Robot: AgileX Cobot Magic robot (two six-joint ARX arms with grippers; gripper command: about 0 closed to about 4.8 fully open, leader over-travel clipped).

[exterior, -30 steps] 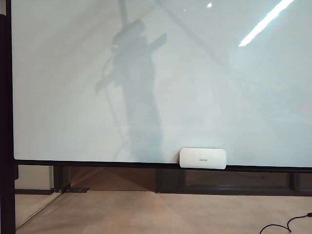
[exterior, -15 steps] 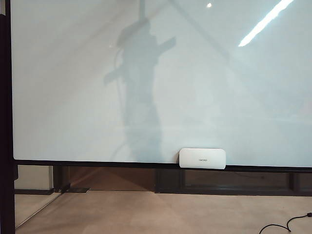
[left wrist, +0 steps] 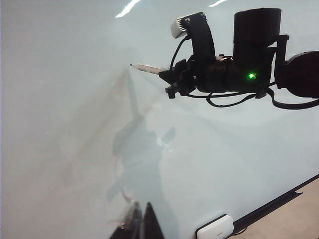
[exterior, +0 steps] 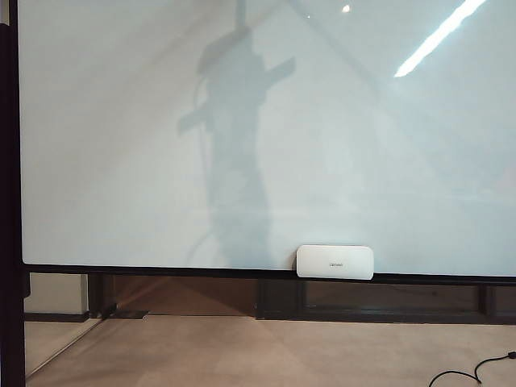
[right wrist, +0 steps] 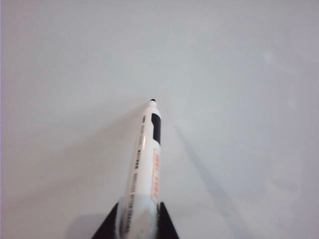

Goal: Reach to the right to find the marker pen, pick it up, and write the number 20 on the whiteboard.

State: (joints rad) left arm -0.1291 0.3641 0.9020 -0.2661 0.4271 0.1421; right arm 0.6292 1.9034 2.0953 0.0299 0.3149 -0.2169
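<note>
Right gripper (right wrist: pixel 135 219) clamped on marker (right wrist: pixel 145 159), tip aimed at whiteboard (exterior: pixel 121 161), just off its blank face. Left gripper (left wrist: pixel 139 224) near board; closed.

Print on marker pen (right wrist: pixel 145 164) & grey lettering on white pad (exterior: pixel 335 262) both illegible.
</note>
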